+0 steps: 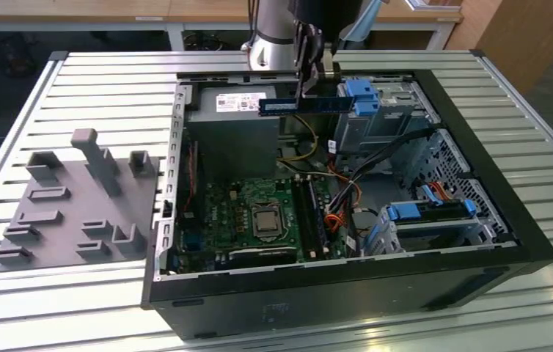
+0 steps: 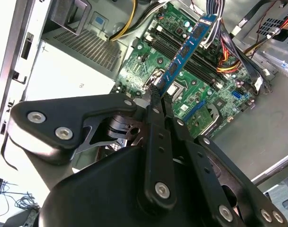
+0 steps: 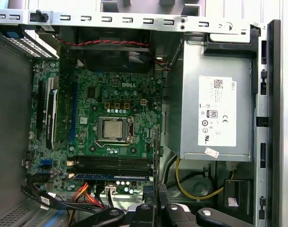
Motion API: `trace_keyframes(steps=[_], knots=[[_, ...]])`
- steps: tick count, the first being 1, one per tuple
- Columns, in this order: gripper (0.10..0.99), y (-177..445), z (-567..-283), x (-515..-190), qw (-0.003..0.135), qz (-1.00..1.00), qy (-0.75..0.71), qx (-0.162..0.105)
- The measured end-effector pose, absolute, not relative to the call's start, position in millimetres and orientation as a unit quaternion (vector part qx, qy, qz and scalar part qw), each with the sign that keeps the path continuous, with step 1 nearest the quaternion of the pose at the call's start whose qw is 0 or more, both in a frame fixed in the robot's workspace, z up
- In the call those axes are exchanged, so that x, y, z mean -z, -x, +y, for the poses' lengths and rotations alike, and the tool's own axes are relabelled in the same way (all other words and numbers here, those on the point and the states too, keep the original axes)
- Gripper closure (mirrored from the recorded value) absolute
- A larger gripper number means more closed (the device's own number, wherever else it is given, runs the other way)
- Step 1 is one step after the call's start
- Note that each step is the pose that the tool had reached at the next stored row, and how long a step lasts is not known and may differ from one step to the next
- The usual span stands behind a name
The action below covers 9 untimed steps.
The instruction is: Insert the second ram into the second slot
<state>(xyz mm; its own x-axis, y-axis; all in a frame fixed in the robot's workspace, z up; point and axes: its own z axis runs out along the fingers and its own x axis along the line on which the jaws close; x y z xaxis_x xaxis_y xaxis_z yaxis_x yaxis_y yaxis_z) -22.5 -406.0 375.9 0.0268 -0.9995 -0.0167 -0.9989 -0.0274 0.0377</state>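
Tool [image 1: 307, 92] with second ram [image 1: 287, 107] above case [image 1: 355, 293]

Slim dark-blue second ram [image 1: 303, 105], level, aloft.

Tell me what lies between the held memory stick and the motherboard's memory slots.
Nothing visible. The gripper holds the memory stick in open air above the case; the memory slots lie uncovered, cables running beside them.
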Motion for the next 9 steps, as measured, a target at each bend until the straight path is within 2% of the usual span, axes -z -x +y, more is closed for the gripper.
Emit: trace_keyframes(steps=[9], knots=[[0.949,22.5,-409.3,-375.9,0.008,-0.697,-0.716,0.019]])
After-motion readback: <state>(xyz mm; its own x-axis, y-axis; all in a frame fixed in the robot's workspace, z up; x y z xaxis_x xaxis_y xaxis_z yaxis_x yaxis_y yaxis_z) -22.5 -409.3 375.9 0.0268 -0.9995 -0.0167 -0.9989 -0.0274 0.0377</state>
